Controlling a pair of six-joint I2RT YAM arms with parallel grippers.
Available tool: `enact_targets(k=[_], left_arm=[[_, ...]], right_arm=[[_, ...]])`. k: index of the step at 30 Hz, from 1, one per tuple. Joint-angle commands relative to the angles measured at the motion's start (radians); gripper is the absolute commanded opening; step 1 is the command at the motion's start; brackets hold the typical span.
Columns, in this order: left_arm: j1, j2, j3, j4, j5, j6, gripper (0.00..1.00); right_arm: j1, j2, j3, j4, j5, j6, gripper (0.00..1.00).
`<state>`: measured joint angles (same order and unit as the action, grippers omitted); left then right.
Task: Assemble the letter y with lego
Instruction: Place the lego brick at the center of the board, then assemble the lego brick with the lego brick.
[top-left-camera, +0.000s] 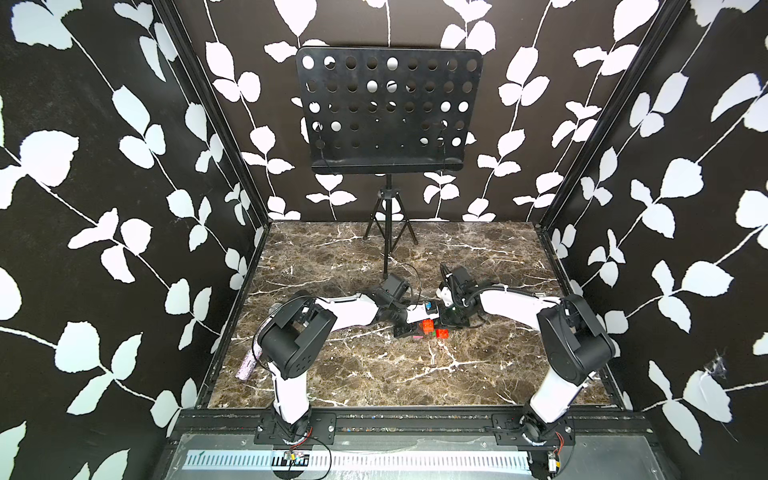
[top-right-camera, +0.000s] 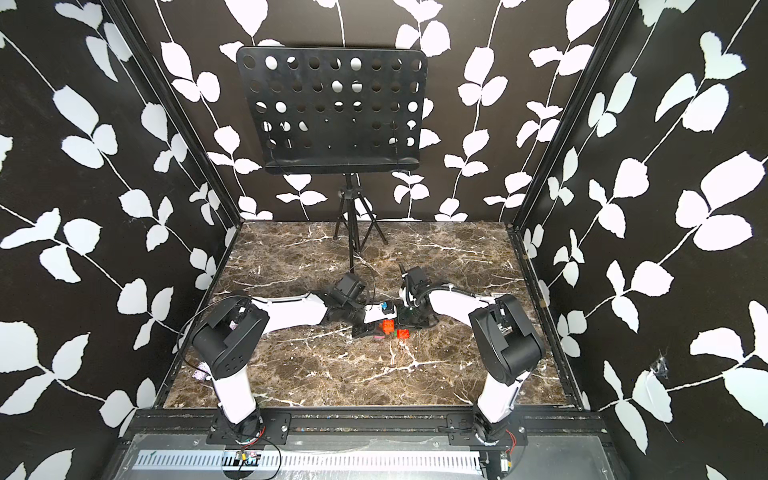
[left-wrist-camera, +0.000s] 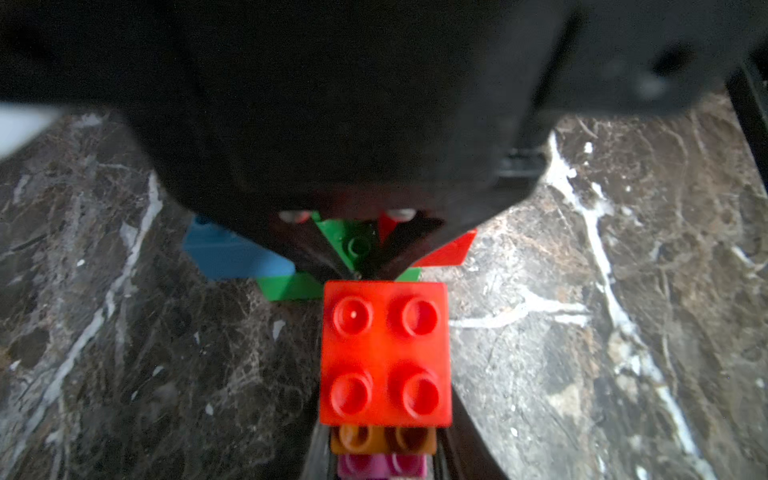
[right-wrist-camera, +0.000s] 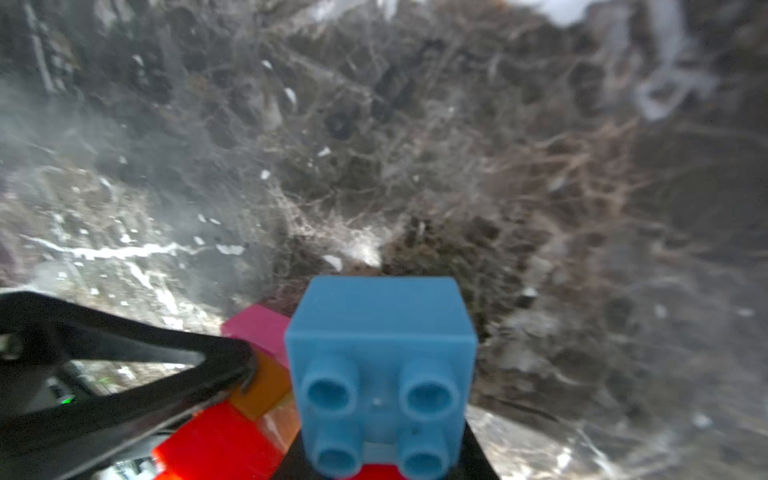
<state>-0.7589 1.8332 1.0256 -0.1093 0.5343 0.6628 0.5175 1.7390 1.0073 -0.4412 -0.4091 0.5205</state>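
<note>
Left fingers (right-wrist-camera: 224, 359) at 9 o'clock clamp the orange stem (left-wrist-camera: 384, 353), closed right fingers (left-wrist-camera: 409, 239) touch the green brick (left-wrist-camera: 291, 286); seating likely needs 1 square push.

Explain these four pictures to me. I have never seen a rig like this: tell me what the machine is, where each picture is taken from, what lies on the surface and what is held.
This is a robot with two jointed arms, the left arm and the right arm, bolted to the near edge of a marble table. Both top views look down on the whole scene from one camera head. A music stand stands at the back. The two close-ups come from a camera on each wrist.

In the middle is a lego letter y: a green bar with a blue brick and a red brick at its ends, and a stem of red-orange, orange and pink bricks. The left end effector is shut on the stem. The right end effector sits at the green bar and grips it.
</note>
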Motion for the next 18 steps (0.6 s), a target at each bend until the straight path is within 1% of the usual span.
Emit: enact_targets(k=[1,4,6,11,12,15,18], left_arm=[[-0.007,0.025,-0.025,-0.037,-0.008,0.000,0.37],[-0.007,0.022,-0.025,-0.036,-0.008,-0.008,0.44],[-0.007,0.016,-0.025,-0.039,-0.008,-0.013,0.46],[-0.007,0.005,-0.022,-0.042,-0.007,-0.030,0.54],[-0.007,0.001,-0.020,-0.043,-0.005,-0.036,0.57],[-0.006,-0.012,-0.018,-0.042,0.002,-0.062,0.61],[-0.003,-0.036,-0.012,-0.049,0.010,-0.100,0.68]], right_arm=[[0.007,-0.011,-0.039,0.045,-0.007,0.033,0.30],[0.009,-0.013,-0.050,0.058,-0.010,0.039,0.30],[0.011,-0.016,-0.056,0.065,-0.016,0.044,0.30],[0.015,-0.019,-0.067,0.078,-0.022,0.049,0.30],[0.016,-0.019,-0.070,0.082,-0.022,0.049,0.29],[0.018,-0.022,-0.070,0.084,-0.022,0.051,0.29],[0.018,-0.027,-0.070,0.082,-0.020,0.049,0.29]])
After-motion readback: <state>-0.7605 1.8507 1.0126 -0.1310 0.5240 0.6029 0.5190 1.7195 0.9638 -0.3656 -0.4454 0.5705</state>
